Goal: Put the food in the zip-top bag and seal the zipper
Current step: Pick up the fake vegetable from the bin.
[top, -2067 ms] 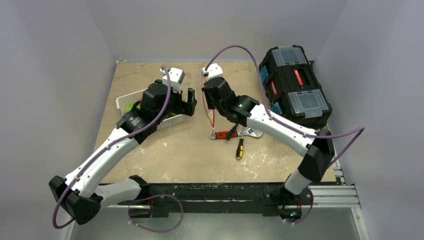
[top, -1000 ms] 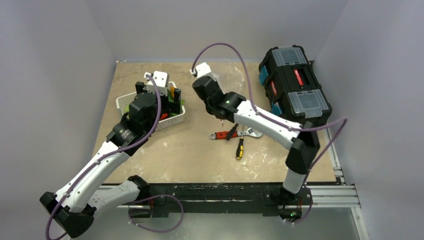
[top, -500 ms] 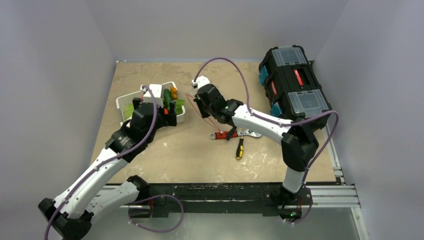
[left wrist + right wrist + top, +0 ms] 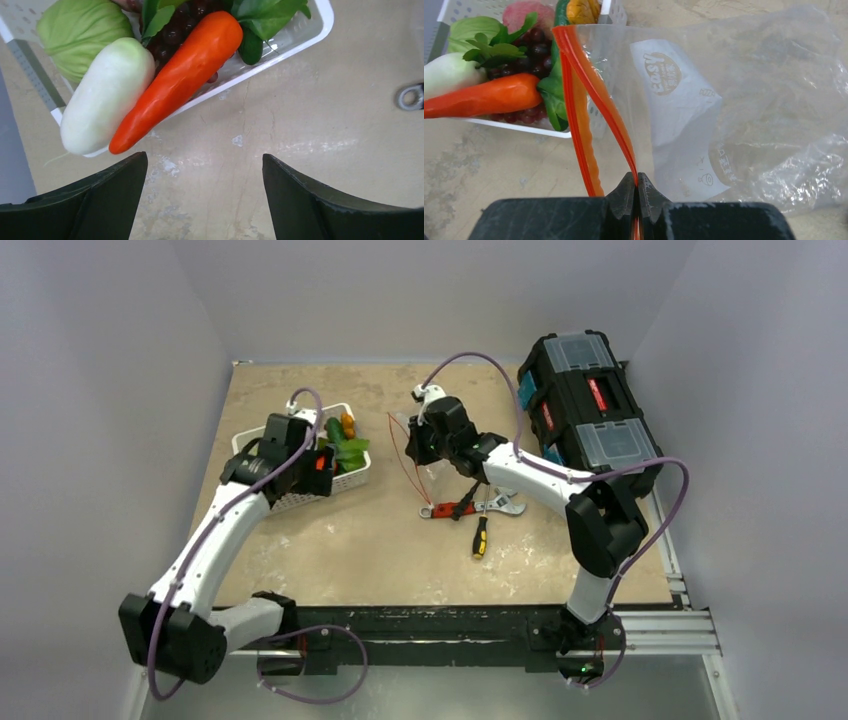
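Note:
The food lies in a white slatted basket (image 4: pixel 292 42): an orange carrot (image 4: pixel 175 75), a white radish (image 4: pixel 107 95), a green cabbage (image 4: pixel 82 30), dark grapes (image 4: pixel 175 30) and leafy greens (image 4: pixel 265 15). My left gripper (image 4: pixel 205 165) hovers open over the bare table just in front of the basket, and the carrot's tip is near its left finger. My right gripper (image 4: pixel 636 182) is shut on the red-orange zipper (image 4: pixel 594 95) of the clear zip-top bag (image 4: pixel 749 100). It holds the bag's mouth apart beside the basket, and the white label (image 4: pixel 664 75) shows through the plastic.
A red-handled wrench (image 4: pixel 470 508) and a yellow-black screwdriver (image 4: pixel 481 537) lie on the table near the right arm. A black toolbox (image 4: pixel 585 405) stands at the back right. The basket (image 4: pixel 300 498) sits at the left, under the left arm.
The left gripper has shifted a little left along the basket. The right gripper has moved down with the bag's zipper strip still pinched.

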Available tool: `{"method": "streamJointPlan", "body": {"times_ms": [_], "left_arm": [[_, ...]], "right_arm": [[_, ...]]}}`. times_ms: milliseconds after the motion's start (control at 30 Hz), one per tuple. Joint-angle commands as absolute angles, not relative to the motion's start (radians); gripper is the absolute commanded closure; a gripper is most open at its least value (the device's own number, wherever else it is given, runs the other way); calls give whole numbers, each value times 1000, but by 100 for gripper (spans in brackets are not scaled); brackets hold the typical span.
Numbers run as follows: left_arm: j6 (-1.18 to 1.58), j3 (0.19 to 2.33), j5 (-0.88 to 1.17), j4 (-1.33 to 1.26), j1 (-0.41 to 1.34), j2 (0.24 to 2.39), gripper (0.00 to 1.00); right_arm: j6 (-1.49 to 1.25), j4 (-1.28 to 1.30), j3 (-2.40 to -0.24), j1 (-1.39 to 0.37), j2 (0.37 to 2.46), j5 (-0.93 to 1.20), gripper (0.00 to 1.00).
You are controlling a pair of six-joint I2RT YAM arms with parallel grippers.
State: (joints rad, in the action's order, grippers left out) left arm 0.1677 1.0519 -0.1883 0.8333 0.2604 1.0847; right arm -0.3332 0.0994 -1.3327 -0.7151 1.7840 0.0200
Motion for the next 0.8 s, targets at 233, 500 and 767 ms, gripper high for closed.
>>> {"method": "streamJointPlan", "body": {"times_ms": [233,500,767], "left_arm": [[-64,1284,-241,840,253,1420,28],[-105,1396,-177,845,253,1587,48],[-104,1444,-176,826,253,1716,52]], "right_arm": [[-316,6,-1274,-724,1729,60,100],[-305,-20,-1265,-726,1733,61,100],[-300,-34,-1255,-725,1733,72,100]]}}
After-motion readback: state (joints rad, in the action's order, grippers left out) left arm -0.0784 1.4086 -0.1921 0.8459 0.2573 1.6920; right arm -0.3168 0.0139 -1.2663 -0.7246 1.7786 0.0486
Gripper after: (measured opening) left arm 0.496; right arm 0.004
